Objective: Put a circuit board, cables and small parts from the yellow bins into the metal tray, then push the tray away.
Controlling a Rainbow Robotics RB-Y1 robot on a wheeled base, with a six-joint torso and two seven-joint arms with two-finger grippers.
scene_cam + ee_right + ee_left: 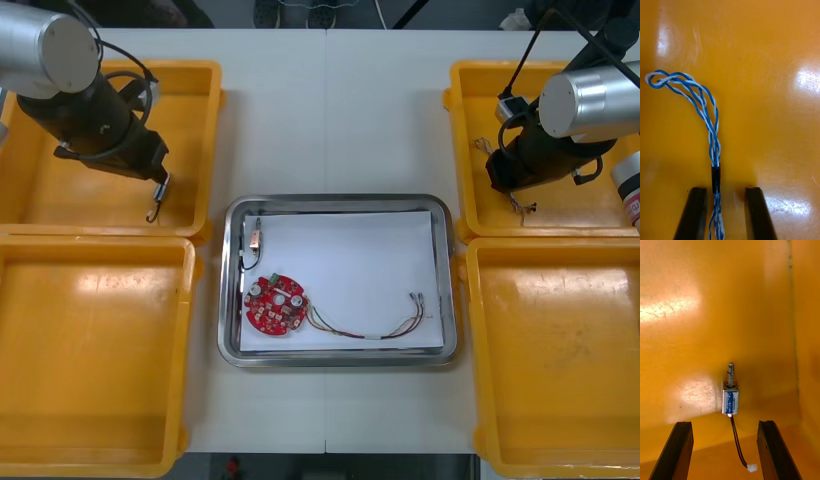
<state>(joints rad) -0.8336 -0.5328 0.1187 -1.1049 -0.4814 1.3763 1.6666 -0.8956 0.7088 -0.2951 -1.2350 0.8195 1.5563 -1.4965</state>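
The left gripper (725, 450) fingers gape before a boxy small metal part (730, 401); right gripper (727, 213) fingers open, straddling twisted blue-and-white cable (714, 146).

The front camera looks steeply down at the surface (330, 110); wrist cameras (close-in) face far yellow bins (40, 195) it also shows.

Our left arm reaches forward on left side, wrist tilted down. Left gripper (156, 204) points down, fingers (679, 450) spread wide. Our right arm reaches forward on right side, wrist bent down. Right gripper (517, 200) low, its fingers (696, 213) parted, narrower gap.
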